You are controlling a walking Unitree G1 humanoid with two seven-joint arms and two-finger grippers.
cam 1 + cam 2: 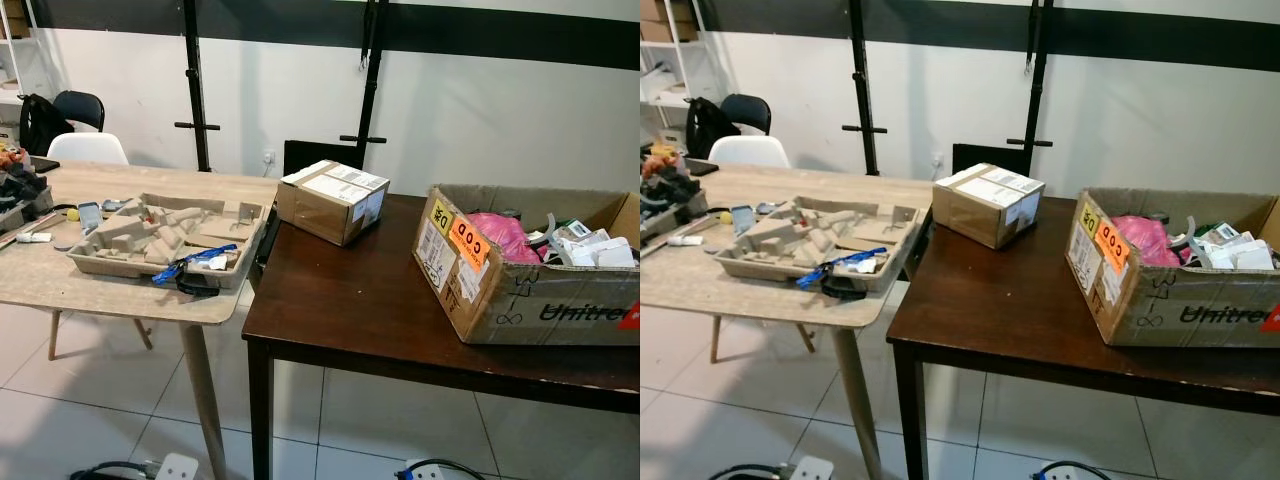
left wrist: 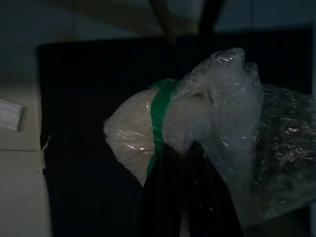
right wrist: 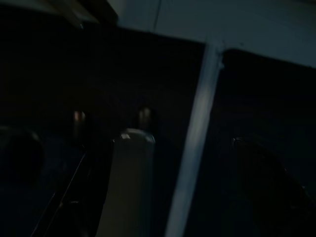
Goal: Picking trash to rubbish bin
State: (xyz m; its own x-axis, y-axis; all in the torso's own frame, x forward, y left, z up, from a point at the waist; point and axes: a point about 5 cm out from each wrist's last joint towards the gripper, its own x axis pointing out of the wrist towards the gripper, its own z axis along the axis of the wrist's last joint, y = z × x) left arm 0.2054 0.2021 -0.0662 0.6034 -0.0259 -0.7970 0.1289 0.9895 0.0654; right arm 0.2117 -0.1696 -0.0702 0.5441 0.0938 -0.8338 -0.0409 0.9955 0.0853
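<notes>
1. My left gripper (image 2: 190, 163) has its two black fingers closed on a wad of bubble wrap (image 2: 207, 133) bound with a green tape band (image 2: 159, 118). The arm hangs low in shade, over a dark surface.
2. My right gripper hangs idle in the dark; I cannot tell whether its jaws are wide or narrow.
3. Ahead stands a dark brown table (image 1: 350, 300). At its right end sits an open cardboard box (image 1: 530, 280) already holding pink plastic (image 1: 497, 236) and white scraps, so I judge this to be the rubbish bin. A smaller sealed carton (image 1: 332, 200) rests at the far left corner of the same table.
4. To the left is a pale wooden table (image 1: 120, 290) with a moulded pulp tray (image 1: 165, 235) and a blue strap (image 1: 185, 265) across its near edge; more trash may wait there.
5. The step in hand, as I judge it, is carrying the wad to the box. To do it well I should turn right, stand square to the box, and lift the wad above its near wall before reaching in.
6. The wrap is light and springy, so I should keep my grip firm and release only once it is over the opening.
</notes>
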